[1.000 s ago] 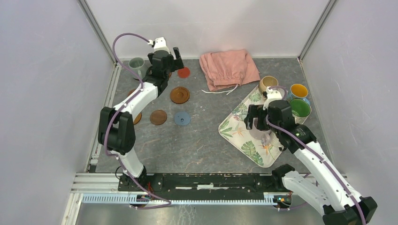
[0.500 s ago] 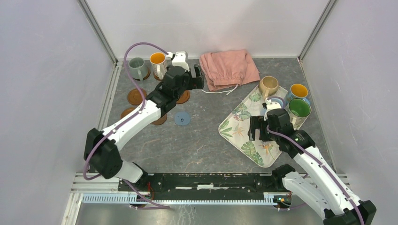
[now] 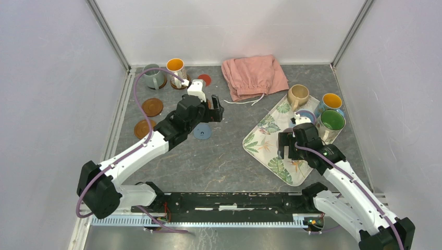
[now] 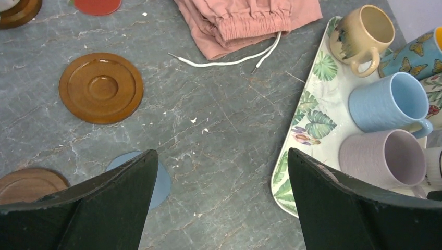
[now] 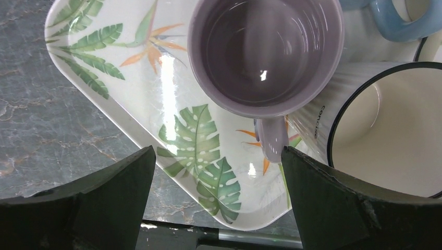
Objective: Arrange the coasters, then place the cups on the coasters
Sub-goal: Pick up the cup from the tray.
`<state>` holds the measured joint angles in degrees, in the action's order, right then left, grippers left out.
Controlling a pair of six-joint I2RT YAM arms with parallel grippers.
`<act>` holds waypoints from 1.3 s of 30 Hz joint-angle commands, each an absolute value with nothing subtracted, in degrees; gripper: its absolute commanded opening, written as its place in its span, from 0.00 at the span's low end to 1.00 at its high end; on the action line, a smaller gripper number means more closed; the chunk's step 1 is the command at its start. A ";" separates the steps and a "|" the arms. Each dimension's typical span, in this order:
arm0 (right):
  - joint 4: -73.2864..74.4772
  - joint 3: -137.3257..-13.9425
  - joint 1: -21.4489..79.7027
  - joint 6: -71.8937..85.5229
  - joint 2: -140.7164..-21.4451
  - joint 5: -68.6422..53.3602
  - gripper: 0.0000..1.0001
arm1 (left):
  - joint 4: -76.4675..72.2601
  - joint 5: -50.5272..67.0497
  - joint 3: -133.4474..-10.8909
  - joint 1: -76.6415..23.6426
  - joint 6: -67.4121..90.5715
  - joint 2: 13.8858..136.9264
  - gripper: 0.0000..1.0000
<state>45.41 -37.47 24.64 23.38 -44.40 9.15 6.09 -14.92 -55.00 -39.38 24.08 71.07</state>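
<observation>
Your left gripper [image 3: 214, 109] swung from the orange cup [image 3: 176, 68] toward 6 o'clock, jaws apart, by the blue coaster [image 3: 202, 133]; right gripper [image 3: 290, 148] gapes over the lilac cup [image 5: 263, 49]

the lilac cup [image 5: 263, 57] and leaf-print tray [image 5: 156, 78] look glossy, the brown coaster [image 4: 100, 87] polished wood.

A grey, marble-veined table [image 3: 224, 156] is boxed in by plain pale walls [image 3: 229, 26] at the back, left and right. Slanting metal posts [image 3: 107, 34] stand at both back corners. A ribbed aluminium rail [image 3: 208, 221] runs along the near edge, under soft, even light.
</observation>
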 commanded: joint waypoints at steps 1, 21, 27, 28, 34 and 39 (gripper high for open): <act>45.08 -37.11 24.67 24.50 -44.94 10.72 0.98 | 5.85 -14.39 -53.66 -39.47 27.57 67.65 1.00; 35.60 -35.79 34.34 30.92 -52.77 7.60 0.98 | 10.04 -11.05 -48.08 -39.64 28.27 59.35 1.00; 29.22 -39.33 38.45 33.13 -58.41 7.38 0.98 | 10.90 -10.77 -47.30 -39.65 28.96 57.59 1.00; 28.37 -39.90 38.57 33.20 -59.44 7.14 0.98 | 10.90 -10.74 -47.19 -39.64 29.12 57.31 1.00; 24.68 -44.01 38.81 31.75 -65.11 7.49 0.98 | 11.29 -10.99 -46.09 -39.64 29.52 56.26 1.00; 25.15 -47.57 38.82 30.65 -67.03 8.66 0.98 | 11.46 -11.23 -45.39 -39.64 29.70 55.77 1.00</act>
<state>28.18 -43.09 38.59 31.64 -66.70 7.38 11.18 -11.55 -46.17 -39.42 27.66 57.14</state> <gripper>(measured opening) 0.982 0.994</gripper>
